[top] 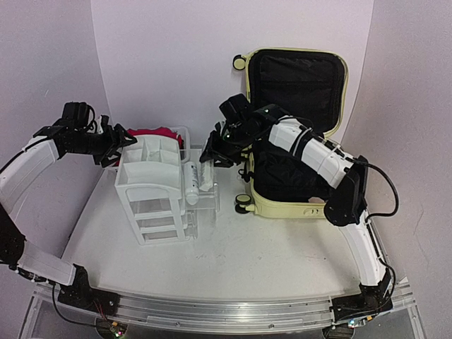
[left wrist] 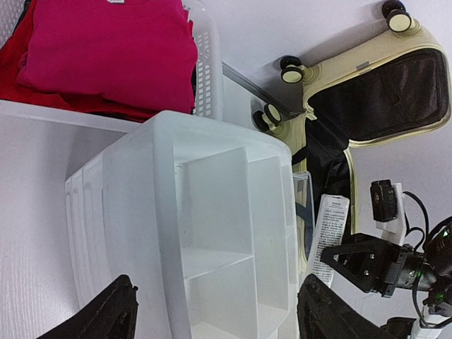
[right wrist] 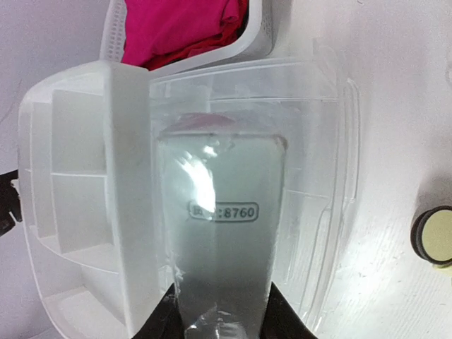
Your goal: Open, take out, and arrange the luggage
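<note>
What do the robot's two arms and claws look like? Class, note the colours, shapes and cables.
The left arm and right arm have smooth, rounded white shells with black joints and black bases. The left claw and right claw are black, two-fingered and angular. A thin black cable loops beside the right arm.

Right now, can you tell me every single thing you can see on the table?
luggage: 1, pale yellow with black lining, open at back right
drawer organiser: 1, white, middle left
clear bin: 1, see-through, right beside the drawer organiser
white tube: 1, white, lying in the clear bin
mesh basket: 1, white, behind the drawer organiser
clothes: one stack, pink over red, in the mesh basket
table: 1, white, under everything
left gripper: 1, black, open, left of the drawer organiser
right gripper: 1, black, partly open, above the clear bin
</note>
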Controlling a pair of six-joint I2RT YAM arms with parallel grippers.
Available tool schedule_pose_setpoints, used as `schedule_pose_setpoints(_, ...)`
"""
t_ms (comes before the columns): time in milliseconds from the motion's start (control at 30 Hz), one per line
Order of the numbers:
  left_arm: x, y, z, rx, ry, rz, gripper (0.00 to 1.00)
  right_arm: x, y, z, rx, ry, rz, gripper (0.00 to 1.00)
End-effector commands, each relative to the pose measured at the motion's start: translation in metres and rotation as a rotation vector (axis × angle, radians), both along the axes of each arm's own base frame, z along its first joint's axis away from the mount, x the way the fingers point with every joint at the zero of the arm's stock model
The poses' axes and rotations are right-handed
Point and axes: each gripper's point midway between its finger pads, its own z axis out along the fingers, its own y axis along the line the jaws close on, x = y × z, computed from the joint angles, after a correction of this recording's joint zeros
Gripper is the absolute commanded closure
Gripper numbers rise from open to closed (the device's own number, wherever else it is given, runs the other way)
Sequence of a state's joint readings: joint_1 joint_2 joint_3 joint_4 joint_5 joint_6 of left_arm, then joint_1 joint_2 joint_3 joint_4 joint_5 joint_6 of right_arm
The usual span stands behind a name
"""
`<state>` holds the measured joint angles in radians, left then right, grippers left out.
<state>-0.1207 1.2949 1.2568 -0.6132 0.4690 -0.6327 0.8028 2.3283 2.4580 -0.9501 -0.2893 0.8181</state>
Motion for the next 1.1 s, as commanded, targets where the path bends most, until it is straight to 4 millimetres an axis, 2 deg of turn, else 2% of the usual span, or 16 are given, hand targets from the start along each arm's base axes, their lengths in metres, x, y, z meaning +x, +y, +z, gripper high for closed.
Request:
schedule_pose_setpoints(0, 0.004, 0.002, 0.032, -0.001, -0.08, 0.001, 0.22, 0.012, 0.009, 0.018, 0.037, -0.072, -0.002, 0.57)
schedule_pose_setpoints(200, 0.003, 0.003, 0.052, 0.007, -0.134, 0.006, 0.21, 0.015, 0.007, 0.051, 0.07, -0.154, 0.003, 0.39)
schedule_pose_setpoints(300, 0.0, 0.006, 0.069, 0.033, -0.183, 0.003, 0.2, 0.01, -0.004, 0.072, 0.064, -0.21, 0.017, 0.35)
schedule_pose_setpoints(367, -0.003, 0.007, 0.078, 0.047, -0.204, -0.001, 0.19, 0.005, -0.016, 0.079, 0.032, -0.246, 0.026, 0.31)
schedule_pose_setpoints(467, -0.01, 0.006, 0.075, 0.06, -0.177, -0.023, 0.21, -0.002, -0.041, 0.07, -0.064, -0.286, 0.046, 0.3)
schedule_pose_setpoints(567, -0.02, 0.006, 0.06, 0.078, -0.15, -0.049, 0.23, -0.004, -0.08, 0.053, -0.24, -0.367, 0.06, 0.3)
schedule_pose_setpoints(600, -0.024, 0.006, 0.056, 0.09, -0.152, -0.057, 0.23, -0.006, -0.094, 0.056, -0.292, -0.41, 0.063, 0.31)
schedule_pose_setpoints(700, -0.032, 0.009, 0.042, 0.129, -0.152, -0.073, 0.23, -0.011, -0.115, 0.022, -0.412, -0.411, 0.126, 0.31)
schedule_pose_setpoints(767, -0.034, 0.008, 0.032, 0.146, -0.145, -0.098, 0.22, -0.011, -0.114, 0.004, -0.439, -0.389, 0.158, 0.28)
schedule_pose_setpoints(867, -0.036, 0.004, 0.019, 0.155, -0.127, -0.139, 0.22, -0.011, -0.103, -0.012, -0.408, -0.347, 0.163, 0.25)
schedule_pose_setpoints(1067, -0.033, -0.006, -0.001, 0.128, -0.076, -0.202, 0.25, -0.015, -0.056, -0.033, -0.315, -0.302, 0.241, 0.25)
